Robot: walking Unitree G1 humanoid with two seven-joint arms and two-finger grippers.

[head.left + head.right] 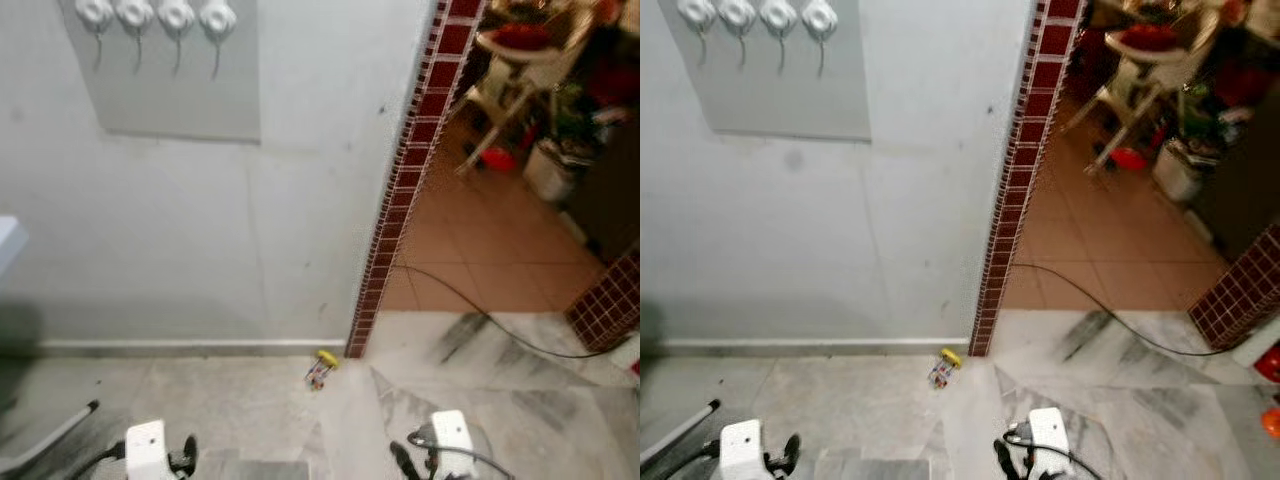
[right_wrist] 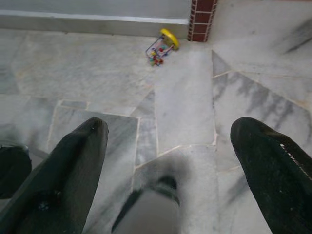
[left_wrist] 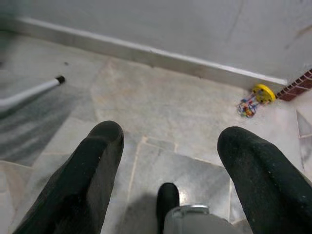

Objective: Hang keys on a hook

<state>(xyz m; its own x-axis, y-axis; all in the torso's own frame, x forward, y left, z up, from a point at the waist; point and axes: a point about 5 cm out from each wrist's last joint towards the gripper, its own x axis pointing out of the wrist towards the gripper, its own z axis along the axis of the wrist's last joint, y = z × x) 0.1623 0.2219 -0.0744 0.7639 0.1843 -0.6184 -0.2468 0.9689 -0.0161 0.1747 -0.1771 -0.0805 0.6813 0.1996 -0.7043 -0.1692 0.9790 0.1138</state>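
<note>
A small colourful bead toy with a yellow base lies on the marble floor at the foot of the wall, beside the red-tiled corner. High on the wall hangs a grey board (image 1: 170,80) with a row of white hooks (image 1: 156,18). Both arms hang low at the bottom of the head views. My left gripper (image 3: 170,165) is open above the floor, with the toy (image 3: 253,101) well ahead of it. My right gripper (image 2: 170,156) is open too, the toy (image 2: 162,47) lying ahead of it. Nothing is between either pair of fingers.
A red-tiled wall edge (image 1: 405,180) borders a doorway onto a terracotta floor with a black cable (image 1: 480,315), a white chair (image 1: 520,70) and clutter. A white rod with a black tip (image 3: 34,90) lies on the floor at my left. A low red-tiled block (image 1: 610,300) stands right.
</note>
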